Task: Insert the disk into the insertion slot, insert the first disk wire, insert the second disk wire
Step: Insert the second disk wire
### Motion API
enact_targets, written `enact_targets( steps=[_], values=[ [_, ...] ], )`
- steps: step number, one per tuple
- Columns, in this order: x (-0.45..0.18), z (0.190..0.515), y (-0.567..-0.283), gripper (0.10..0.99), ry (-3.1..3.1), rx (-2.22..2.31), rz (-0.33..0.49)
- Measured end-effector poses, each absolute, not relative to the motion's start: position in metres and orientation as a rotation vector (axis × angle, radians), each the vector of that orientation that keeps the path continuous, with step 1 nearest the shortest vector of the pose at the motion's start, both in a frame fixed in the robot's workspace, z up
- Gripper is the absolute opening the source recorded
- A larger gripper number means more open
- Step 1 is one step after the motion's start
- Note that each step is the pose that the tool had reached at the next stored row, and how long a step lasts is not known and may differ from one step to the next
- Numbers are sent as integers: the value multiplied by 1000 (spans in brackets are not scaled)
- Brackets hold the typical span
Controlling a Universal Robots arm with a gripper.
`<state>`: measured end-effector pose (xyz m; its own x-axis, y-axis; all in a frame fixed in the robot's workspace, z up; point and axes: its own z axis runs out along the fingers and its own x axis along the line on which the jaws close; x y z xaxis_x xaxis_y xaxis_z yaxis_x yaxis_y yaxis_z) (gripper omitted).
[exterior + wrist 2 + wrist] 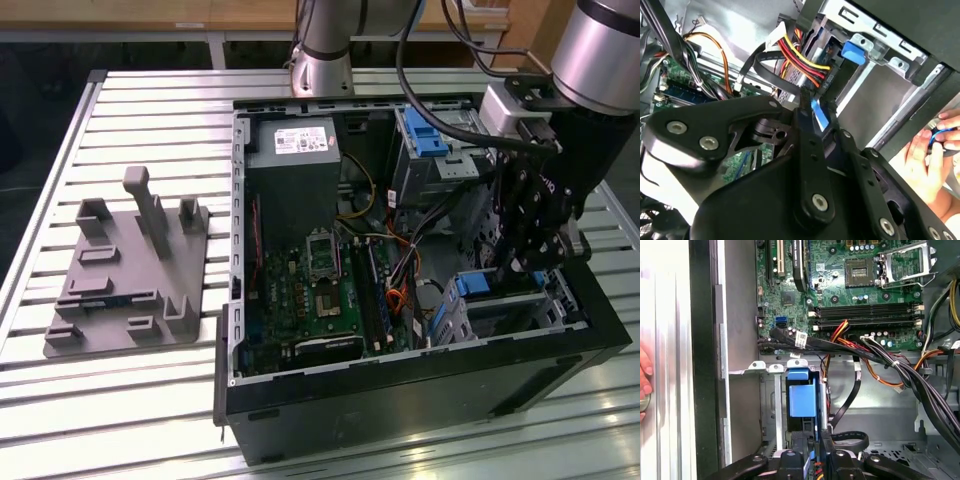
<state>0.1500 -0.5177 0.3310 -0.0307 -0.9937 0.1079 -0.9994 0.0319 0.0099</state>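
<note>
Claw is inside the PC case nr counter's right edge, fingers clamped on the blue tab at the end of the disk's carrier in the insertion slot.

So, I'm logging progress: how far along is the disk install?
Looks done: the disk, in its blue carrier, sits inside the insertion slot. In hand: the pincer is at the carrier's end. Left: the two wires; I can't see either one plugged in.
</note>
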Motion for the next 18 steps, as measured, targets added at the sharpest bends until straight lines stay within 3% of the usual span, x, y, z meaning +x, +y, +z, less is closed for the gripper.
enact_targets(
  steps=[1,14,18],
  values=[
    [150,333,-518,278,-2194,2126,105],
    [149,390,-518,278,-2195,2127,106],
    [149,391,-518,278,-2193,2125,110]
  ],
)
